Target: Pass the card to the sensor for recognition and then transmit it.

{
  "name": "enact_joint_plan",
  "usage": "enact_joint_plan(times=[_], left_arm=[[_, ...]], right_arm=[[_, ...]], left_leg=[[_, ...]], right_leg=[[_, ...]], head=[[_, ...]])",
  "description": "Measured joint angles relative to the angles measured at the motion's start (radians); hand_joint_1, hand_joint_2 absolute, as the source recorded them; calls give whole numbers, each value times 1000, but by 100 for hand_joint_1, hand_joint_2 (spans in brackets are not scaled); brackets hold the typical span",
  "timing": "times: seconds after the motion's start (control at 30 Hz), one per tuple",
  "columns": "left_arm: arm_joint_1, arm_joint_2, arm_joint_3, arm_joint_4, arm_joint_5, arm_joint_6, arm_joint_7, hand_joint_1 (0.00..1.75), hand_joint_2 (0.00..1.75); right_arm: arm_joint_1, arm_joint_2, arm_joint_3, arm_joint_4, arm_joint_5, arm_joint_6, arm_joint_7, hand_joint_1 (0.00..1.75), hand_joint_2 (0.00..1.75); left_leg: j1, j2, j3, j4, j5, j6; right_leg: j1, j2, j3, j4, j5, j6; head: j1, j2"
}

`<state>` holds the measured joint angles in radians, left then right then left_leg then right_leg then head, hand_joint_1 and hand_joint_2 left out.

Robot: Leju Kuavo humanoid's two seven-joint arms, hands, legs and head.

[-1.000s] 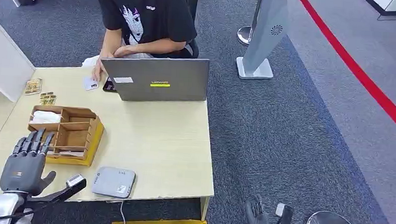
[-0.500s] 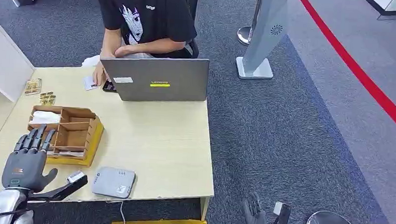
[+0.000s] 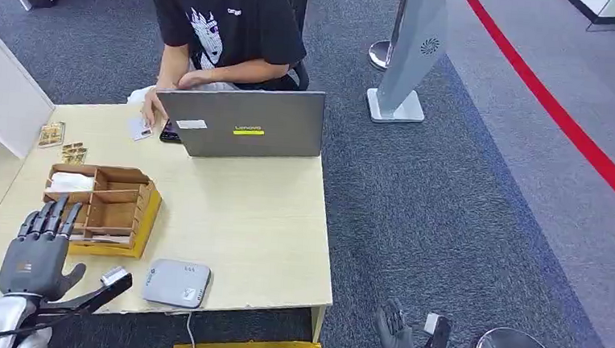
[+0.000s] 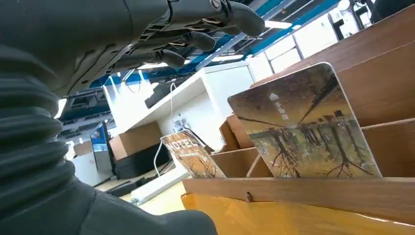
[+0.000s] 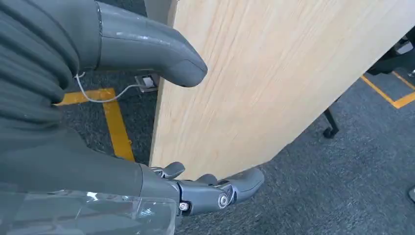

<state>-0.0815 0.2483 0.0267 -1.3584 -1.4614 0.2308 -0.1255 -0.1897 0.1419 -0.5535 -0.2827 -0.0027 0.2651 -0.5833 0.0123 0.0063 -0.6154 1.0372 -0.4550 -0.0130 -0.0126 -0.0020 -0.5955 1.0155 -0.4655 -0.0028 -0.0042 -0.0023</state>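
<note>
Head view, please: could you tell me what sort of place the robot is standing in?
Probably an office reception or check-in desk: a person sits behind a laptop at a pale wooden desk on grey carpet, with a stanchion base and a red barrier belt nearby.

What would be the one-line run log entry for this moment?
stage: reaching for card | left hand: open, at wooden organizer | card: in organizer | sensor: bare | right hand: open, beside table

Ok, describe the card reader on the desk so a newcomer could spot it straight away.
Start at the pale wooden table and look to its near edge, the side away from the open laptop. Just right of the wooden organiser box lies the sensor. It is a flat grey pad with rounded corners and a small white label, lower and plainer than the compartmented box beside it.
</note>
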Motion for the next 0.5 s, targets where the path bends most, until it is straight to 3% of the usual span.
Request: enact_joint_plan(times=[0.33, 0.37, 0.4, 0.5], left_arm=[[1, 0, 0, 5, 0, 0, 0, 2, 175], [1, 0, 0, 6, 0, 0, 0, 108, 175], [1, 0, 0, 9, 0, -2, 0, 175, 175], [0, 0, 0, 23, 3, -8, 0, 175, 175]], right_arm=[[0, 1, -3, 0, 0, 1, 0, 0, 175], [0, 2, -3, 0, 0, 1, 0, 0, 175], [0, 2, -4, 0, 2, 1, 0, 0, 175], [-1, 3, -6, 0, 5, 3, 3, 0, 175]], left_leg=[[0, 0, 0, 0, 0, 0], [0, 0, 0, 0, 0, 0], [0, 0, 0, 0, 0, 0], [0, 0, 0, 0, 0, 0]], right_leg=[[0, 0, 0, 0, 0, 0], [0, 0, 0, 0, 0, 0], [0, 0, 0, 0, 0, 0], [0, 0, 0, 0, 0, 0]], head=[[0, 0], [0, 0], [0, 0], [0, 0]])
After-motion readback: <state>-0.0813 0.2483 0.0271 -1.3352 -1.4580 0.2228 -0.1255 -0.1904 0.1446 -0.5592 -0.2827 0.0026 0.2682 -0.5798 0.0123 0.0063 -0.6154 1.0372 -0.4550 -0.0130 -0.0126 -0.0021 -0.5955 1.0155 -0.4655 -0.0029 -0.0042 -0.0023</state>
